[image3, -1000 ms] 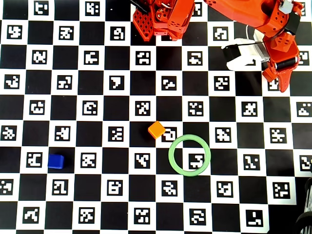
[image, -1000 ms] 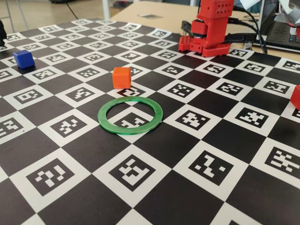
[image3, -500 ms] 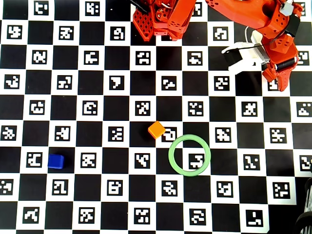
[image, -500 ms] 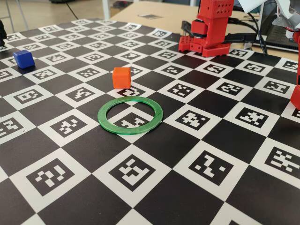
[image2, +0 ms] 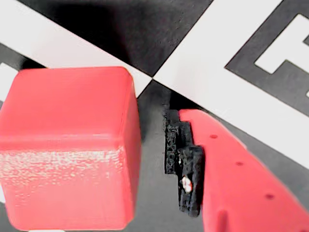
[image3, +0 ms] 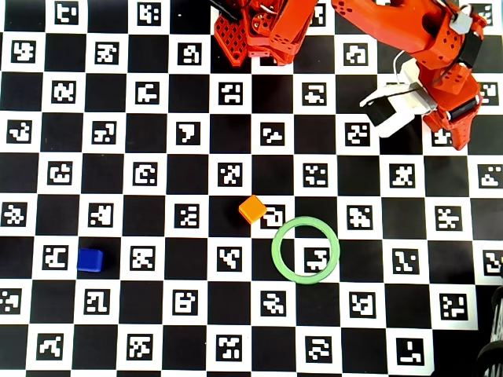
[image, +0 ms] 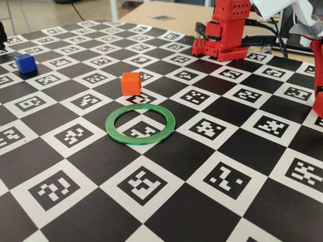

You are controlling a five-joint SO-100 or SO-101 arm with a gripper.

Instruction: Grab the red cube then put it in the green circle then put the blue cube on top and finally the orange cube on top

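The red cube (image2: 67,145) fills the left of the wrist view, resting on the checkered board. One red finger with a black pad (image2: 186,169) stands just right of it, a narrow gap between them. The other finger is out of frame. My gripper (image3: 456,135) is open at the board's right side, and the arm covers the red cube in the overhead and fixed views. The green circle (image3: 305,250) lies flat and empty mid-board. The orange cube (image3: 252,209) sits just up-left of it. Far to the left stands the blue cube (image3: 90,260).
The red robot base (image3: 263,31) stands at the board's top edge in the overhead view. In the fixed view the arm (image: 318,75) hangs at the right edge, with cables and a laptop behind it. The board (image: 166,201) is covered with marker squares.
The gripper has come down over the red cube at the board's right edge, hiding it in the fixed view. The white wrist part has swung round. The other cubes and the ring have not moved.
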